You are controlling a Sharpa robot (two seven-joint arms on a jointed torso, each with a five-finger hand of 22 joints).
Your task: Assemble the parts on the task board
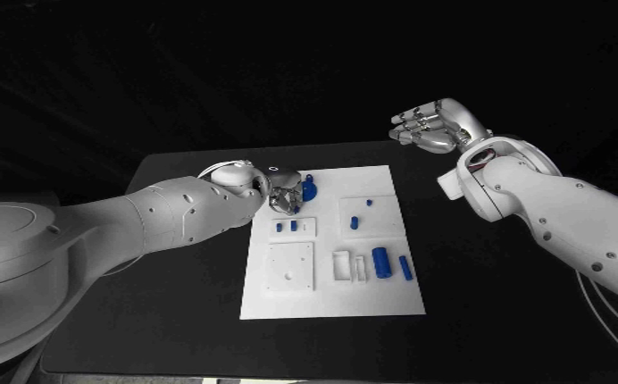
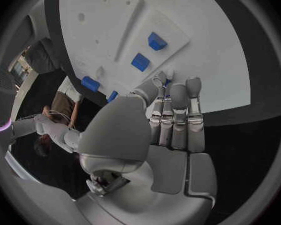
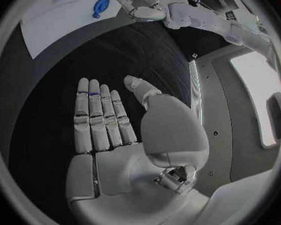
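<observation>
Now the black table (image 1: 154,313) fills the floor of the scene, and the white task board (image 1: 329,299) lies in its middle, long side running away from the robot. On the board's near half sits a raised white square plate (image 1: 291,266), and beside it a blue cylinder (image 1: 381,262) with a slimmer blue peg (image 1: 405,267) just to its right. Further up the board, two small blue blocks (image 1: 288,225) sit side by side on a white tile.

Over to the left hand (image 1: 286,190): it hangs at the board's far left corner, fingers (image 2: 178,115) straight, pressed side by side and pointing down at the board. A rounded blue part (image 1: 311,190) shows right against it from the head camera, but whether the hand holds it or merely hovers beside it, I cannot tell.

The right hand (image 1: 433,128) is well off the board, raised beyond the table's far right side; its wrist camera shows the palm flat, fingers (image 3: 100,117) straight together, thumb out, holding nothing.
</observation>
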